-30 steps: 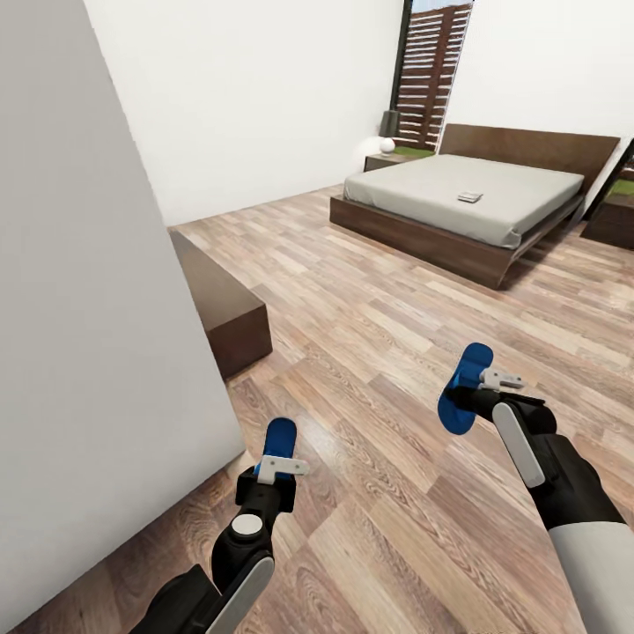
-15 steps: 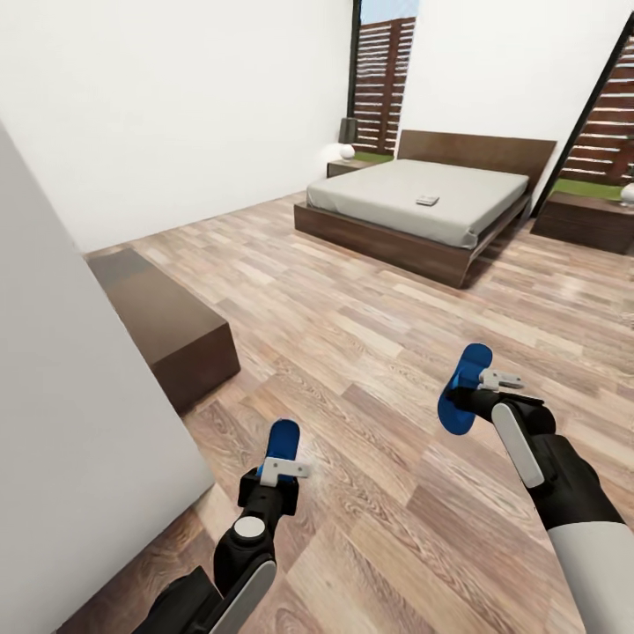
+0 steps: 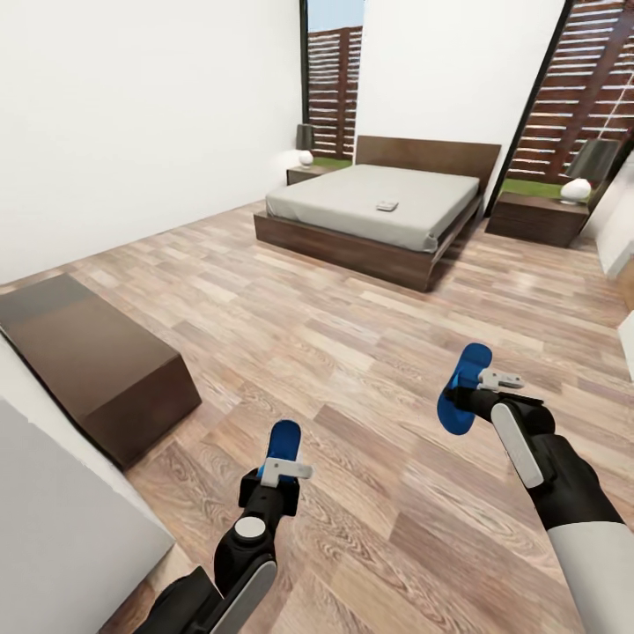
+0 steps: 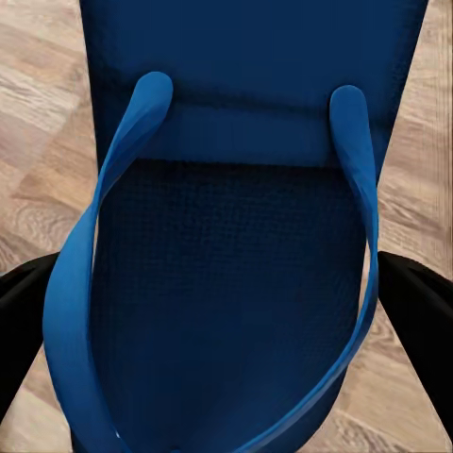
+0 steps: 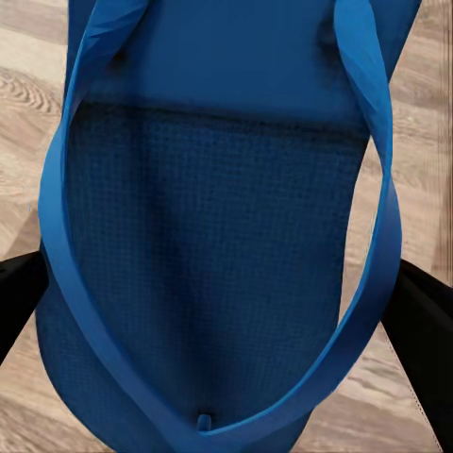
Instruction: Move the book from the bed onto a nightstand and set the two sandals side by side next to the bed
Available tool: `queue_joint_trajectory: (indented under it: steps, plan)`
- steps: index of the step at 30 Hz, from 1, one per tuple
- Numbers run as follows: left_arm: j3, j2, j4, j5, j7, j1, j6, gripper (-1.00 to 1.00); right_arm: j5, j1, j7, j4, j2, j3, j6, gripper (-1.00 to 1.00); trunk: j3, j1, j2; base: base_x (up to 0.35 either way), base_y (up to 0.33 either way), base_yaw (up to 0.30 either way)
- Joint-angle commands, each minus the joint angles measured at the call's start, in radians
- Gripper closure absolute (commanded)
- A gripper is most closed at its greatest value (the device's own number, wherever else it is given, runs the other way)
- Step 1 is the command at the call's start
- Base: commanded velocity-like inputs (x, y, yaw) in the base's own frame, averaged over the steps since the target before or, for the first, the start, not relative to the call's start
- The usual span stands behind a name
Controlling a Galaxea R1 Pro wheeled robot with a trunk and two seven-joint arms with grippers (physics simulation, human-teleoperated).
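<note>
Gripping one flat, textured blue sandal (image 3: 283, 439) each, left hand (image 3: 283, 467) and right hand (image 3: 475, 394) clamp tight.

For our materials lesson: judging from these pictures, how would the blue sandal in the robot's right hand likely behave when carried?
The sandal in the right hand sticks out of the grip without sagging, so it is probably fairly stiff. Its thin strap looks bendy. Being flat and thin, it seems light and unlikely to roll.

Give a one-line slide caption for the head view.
Each hand, left and right, carries a blue sandal toward the bed.
</note>
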Motion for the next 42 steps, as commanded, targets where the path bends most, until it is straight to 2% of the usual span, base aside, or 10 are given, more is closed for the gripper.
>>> queue_joint_trajectory:
  steps: [1,8,12,18,42]
  plan:
    - [-0.003,0.001,-0.001,0.009,0.01,-0.001,0.002,1.0,-0.009,-0.001,-0.01,-0.002,-0.001,0.003,0.002,1.0,0.0,0.0,0.0,0.328,0.0,-0.258]
    - [-0.001,0.001,0.003,0.011,0.01,-0.001,0.005,1.0,-0.012,-0.001,-0.01,-0.002,0.008,0.015,0.022,1.0,0.005,0.0,0.0,0.332,0.0,-0.267]
    - [-0.001,0.001,0.006,0.013,0.01,-0.001,0.006,1.0,-0.011,-0.001,-0.01,0.01,0.031,0.048,0.03,1.0,0.005,0.0,0.0,0.334,0.0,-0.281]
    - [0.005,0.001,0.026,0.015,0.008,-0.001,0.005,1.0,-0.011,-0.001,-0.01,0.021,0.04,0.067,0.03,1.0,0.005,0.0,0.0,0.335,0.0,-0.284]
    - [0.006,0.001,0.028,0.014,0.01,-0.001,0.005,1.0,-0.01,-0.001,-0.004,0.014,0.038,0.068,0.034,1.0,0.007,0.0,0.0,0.336,0.0,-0.286]
